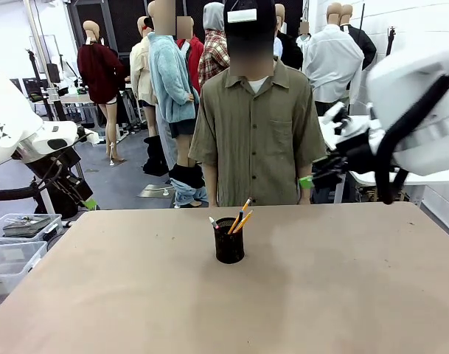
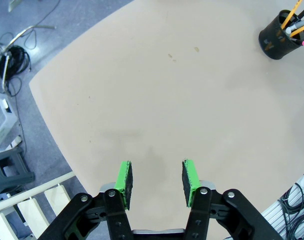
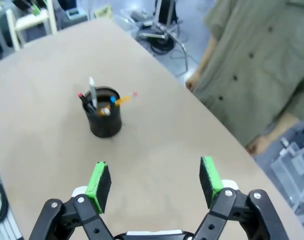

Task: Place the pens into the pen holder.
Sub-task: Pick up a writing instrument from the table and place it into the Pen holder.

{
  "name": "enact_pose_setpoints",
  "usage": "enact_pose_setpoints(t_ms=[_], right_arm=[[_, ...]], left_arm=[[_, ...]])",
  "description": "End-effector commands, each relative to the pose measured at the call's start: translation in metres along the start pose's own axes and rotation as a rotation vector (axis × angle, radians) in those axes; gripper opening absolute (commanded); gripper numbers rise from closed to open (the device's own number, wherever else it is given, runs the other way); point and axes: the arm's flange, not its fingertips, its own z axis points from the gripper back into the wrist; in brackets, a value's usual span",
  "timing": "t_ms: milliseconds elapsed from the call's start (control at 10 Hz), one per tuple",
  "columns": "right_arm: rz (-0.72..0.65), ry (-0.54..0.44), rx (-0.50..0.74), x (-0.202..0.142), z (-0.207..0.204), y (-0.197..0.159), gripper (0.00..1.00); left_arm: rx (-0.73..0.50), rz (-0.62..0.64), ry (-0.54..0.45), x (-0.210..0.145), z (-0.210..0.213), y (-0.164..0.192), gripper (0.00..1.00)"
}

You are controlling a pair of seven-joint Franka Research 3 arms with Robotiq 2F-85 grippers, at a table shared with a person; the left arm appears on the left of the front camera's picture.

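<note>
The black mesh pen holder (image 1: 229, 243) stands upright in the middle of the table. Several pens rise from it: yellow-orange pencils (image 1: 241, 218) and a dark pen with a red tip (image 1: 213, 221). My left gripper (image 2: 156, 175) is open over bare table, with the pen holder (image 2: 280, 39) and its pencils (image 2: 293, 14) far off to one side. My right gripper (image 3: 154, 179) is open and holds nothing, hovering above the table near the person's side, the pen holder (image 3: 105, 120) ahead of it. In the front view the right gripper (image 1: 310, 179) hangs high at the table's far right.
A person in an olive shirt (image 1: 257, 125) stands at the table's far edge, one hand (image 3: 194, 80) hanging near it. Clear plastic bins (image 1: 18, 240) sit off the table's left side. Cables and a grey stool (image 2: 9, 167) are on the floor past the table edge.
</note>
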Motion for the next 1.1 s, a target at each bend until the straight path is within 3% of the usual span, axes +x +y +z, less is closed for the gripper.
enact_pose_setpoints(t_ms=[0, 100, 200, 1000], right_arm=[[-0.048, -0.014, 0.049, -0.019, 0.002, -0.007, 0.89], [-0.062, -0.011, 0.058, -0.027, -0.016, -0.012, 0.89], [-0.030, 0.002, 0.007, -0.015, 0.006, -0.006, 0.89], [-0.030, 0.002, 0.007, -0.015, 0.006, -0.006, 0.89]], left_arm=[[0.017, 0.004, 0.001, 0.001, 0.000, 0.001, 0.54], [0.017, 0.004, 0.001, 0.001, 0.000, 0.001, 0.54], [0.017, 0.004, 0.001, 0.001, 0.000, 0.001, 0.54], [0.017, 0.004, 0.001, 0.001, 0.000, 0.001, 0.54]])
